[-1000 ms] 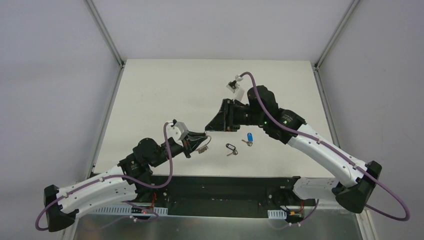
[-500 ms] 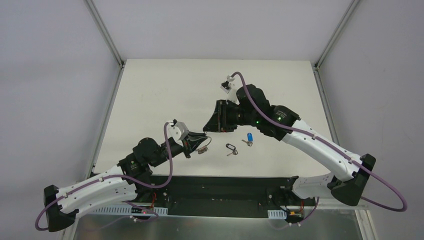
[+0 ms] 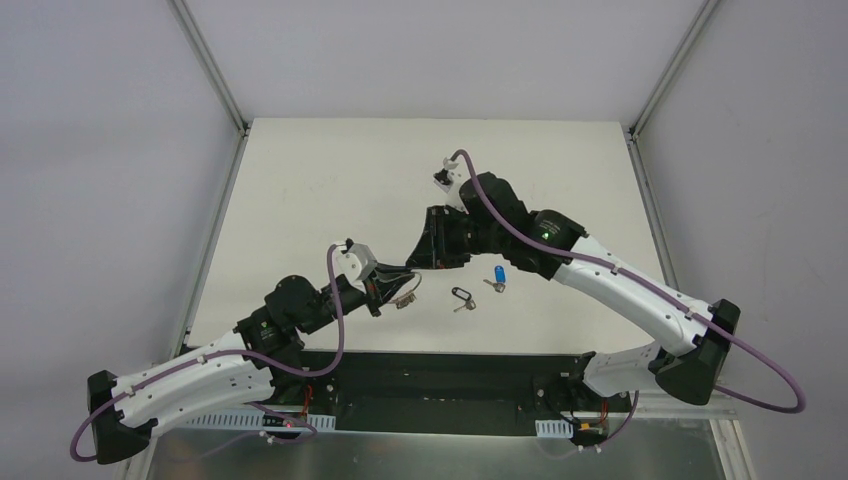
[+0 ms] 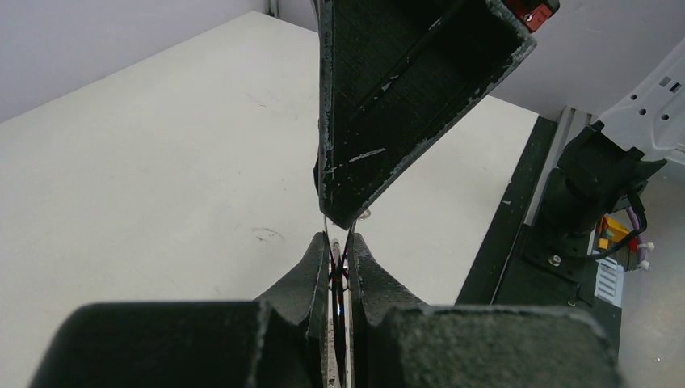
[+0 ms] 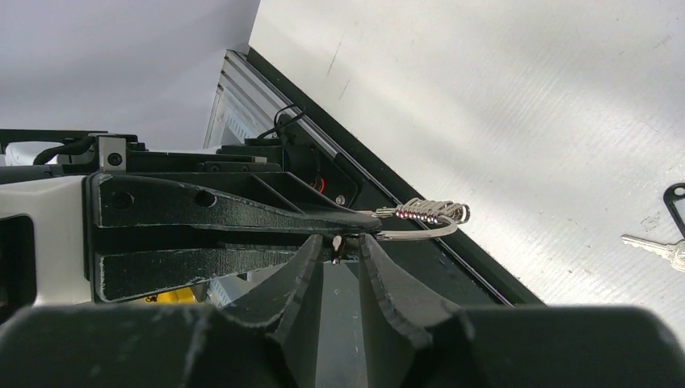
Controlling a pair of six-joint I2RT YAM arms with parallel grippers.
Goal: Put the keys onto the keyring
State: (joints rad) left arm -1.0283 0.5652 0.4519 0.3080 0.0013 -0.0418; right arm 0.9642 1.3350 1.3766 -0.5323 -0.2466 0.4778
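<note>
My left gripper (image 3: 400, 280) is shut on the keyring (image 3: 408, 296), a thin silver wire ring with a small coiled metal piece, held above the table's near edge. In the left wrist view the wire (image 4: 338, 271) runs edge-on between my fingertips (image 4: 319, 257). My right gripper (image 3: 411, 263) has come down onto the ring from the far right. Its jaws (image 5: 338, 244) are narrowly open around a short bit of the ring, while the ring's loop (image 5: 426, 220) sticks out to the right. The black-headed key (image 3: 460, 297) and the blue-headed key (image 3: 498, 276) lie on the table beside both grippers.
The black frame rail (image 3: 450, 370) runs along the table's near edge, just below the grippers. In the right wrist view the black key (image 5: 675, 199) shows at the frame's right edge.
My right arm has swung left and closer to the left gripper, and its jaws have narrowed around the ring. The left arm and both keys have stayed put.
</note>
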